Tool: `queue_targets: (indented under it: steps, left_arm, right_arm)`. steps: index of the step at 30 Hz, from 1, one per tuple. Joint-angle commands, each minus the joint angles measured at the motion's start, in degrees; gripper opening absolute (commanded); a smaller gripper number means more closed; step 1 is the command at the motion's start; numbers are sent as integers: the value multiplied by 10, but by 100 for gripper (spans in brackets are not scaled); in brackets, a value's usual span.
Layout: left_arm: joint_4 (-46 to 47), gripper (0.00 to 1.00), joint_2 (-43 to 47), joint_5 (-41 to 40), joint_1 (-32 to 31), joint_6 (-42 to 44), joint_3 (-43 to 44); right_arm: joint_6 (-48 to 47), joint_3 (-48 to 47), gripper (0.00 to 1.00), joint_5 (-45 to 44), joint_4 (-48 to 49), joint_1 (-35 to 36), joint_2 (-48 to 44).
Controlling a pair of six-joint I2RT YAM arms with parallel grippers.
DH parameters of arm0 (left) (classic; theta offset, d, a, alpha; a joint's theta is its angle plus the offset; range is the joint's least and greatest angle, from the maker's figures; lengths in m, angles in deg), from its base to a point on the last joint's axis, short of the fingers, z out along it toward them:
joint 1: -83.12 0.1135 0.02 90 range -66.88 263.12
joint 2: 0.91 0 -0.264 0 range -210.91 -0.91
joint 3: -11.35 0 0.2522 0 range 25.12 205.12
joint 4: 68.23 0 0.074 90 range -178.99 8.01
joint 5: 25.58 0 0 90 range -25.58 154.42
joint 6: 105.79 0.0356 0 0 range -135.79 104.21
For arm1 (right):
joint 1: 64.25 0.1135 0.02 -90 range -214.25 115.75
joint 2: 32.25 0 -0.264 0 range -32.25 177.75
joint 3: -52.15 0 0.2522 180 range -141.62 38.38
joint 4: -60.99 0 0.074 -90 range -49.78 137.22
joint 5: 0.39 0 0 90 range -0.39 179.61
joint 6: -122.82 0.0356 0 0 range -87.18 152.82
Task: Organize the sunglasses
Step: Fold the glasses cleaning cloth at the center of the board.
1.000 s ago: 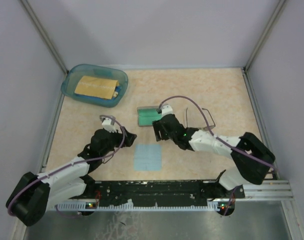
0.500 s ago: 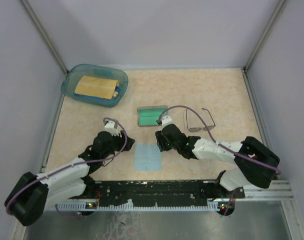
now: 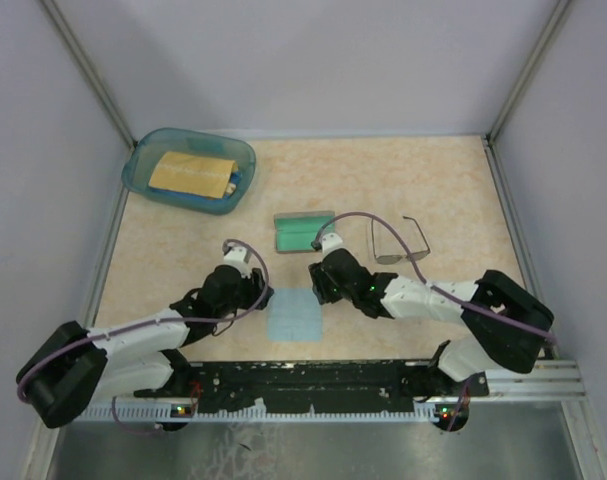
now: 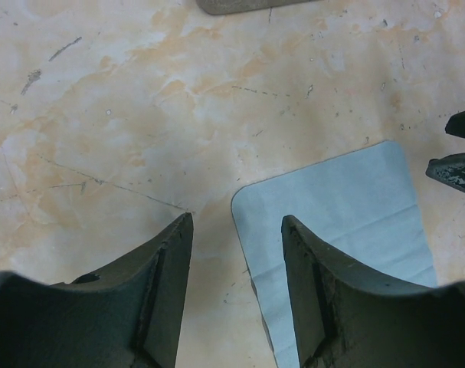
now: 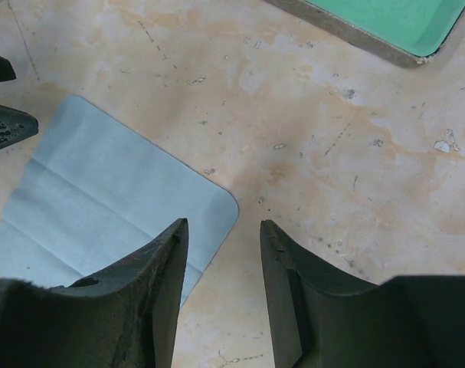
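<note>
Both your grippers are down low at the light blue cloth (image 3: 293,314), one at each side. Your left gripper (image 4: 236,257) has its fingers spread, and the cloth's rounded corner shows in the gap between them, with the finger on the right of the left wrist view overlapping the cloth's edge. Your right gripper (image 5: 221,249) is spread too, and the opposite corner shows in the gap between its fingers, nearer the right-hand one. Whether either one touches the cloth, I cannot tell. From each wrist camera you can see the other gripper's dark tips at the far side of the cloth.

The sunglasses (image 3: 397,247) lie on the table (image 3: 403,180) over on the right, clear of both grippers and just beyond your right forearm. Their temple arms look opened out, pointing towards the back wall. The grey case (image 3: 303,231) lies open between the cloth and the back wall, teal lining up, with the sunglasses to its right and apart from it. A teal bin (image 3: 188,170) sits in the far left corner with something tan inside.
</note>
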Motion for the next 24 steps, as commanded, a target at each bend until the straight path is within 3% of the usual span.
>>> queue_targets:
  steps: [1, 7, 24]
  left_arm:
    - [-1, 56, -25, -40, -18, 3, 28]
    - [4, 55, -37, -53, -26, 0, 34]
    - [-44, 55, 40, -64, -29, -2, 32]
  right_arm:
    - [4, -11, 43, 1, 26, 7, 7]
    - [2, -16, 41, 2, 25, 14, 22]
    - [-2, -56, 39, -29, 11, 30, 86]
